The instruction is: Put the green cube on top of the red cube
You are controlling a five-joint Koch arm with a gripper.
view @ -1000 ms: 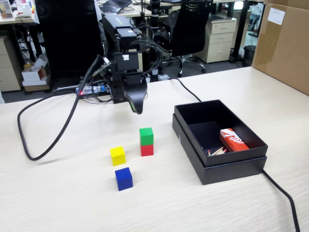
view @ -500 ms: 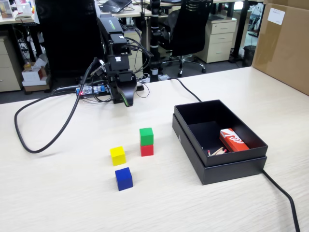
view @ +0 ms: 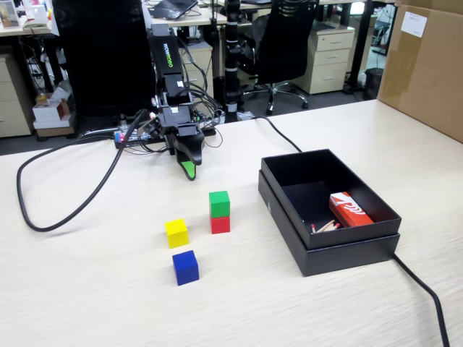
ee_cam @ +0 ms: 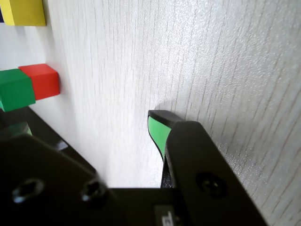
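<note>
Green cube sits stacked on red cube, mid-table, edges roughly aligned. Gripper is up-left of the stack in the fixed view, well apart from it, green tip pointing down close to the table, holding nothing. Only one green-tipped jaw is clearly seen in either view, so can't tell if it is open or closed. Yellow cube lies left of the stack, blue cube in front of it. Black box at right holds a red-white packet and matches. Wrist view: green cube and red cube at left edge, gripper over bare table.
</note>
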